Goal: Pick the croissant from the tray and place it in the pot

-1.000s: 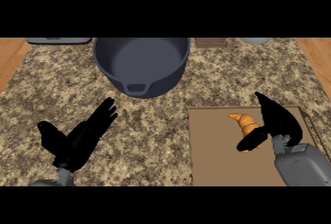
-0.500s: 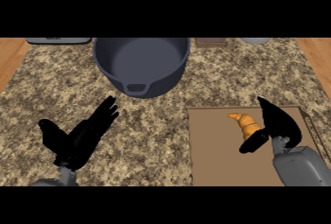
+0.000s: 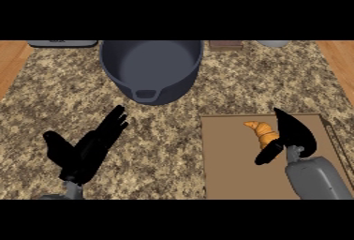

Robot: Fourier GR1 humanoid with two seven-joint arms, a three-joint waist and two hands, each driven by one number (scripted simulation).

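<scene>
On the speckled granite counter (image 3: 173,140) stands a dark grey round pot (image 3: 151,65). The flat brown tray (image 3: 235,178) carries the golden croissant (image 3: 262,132). The right hand (image 3: 294,133), fingers straight, touches the croissant without holding it. The left hand (image 3: 86,150) rests open.

No writing, label, brand, number or sign can be read anywhere in the head view: the pot (image 3: 152,65), the tray (image 3: 235,173), the croissant (image 3: 261,131) and the speckled surface (image 3: 173,126) all show plain faces, and the small things along the far edge are too cut off to show any readable lettering
</scene>
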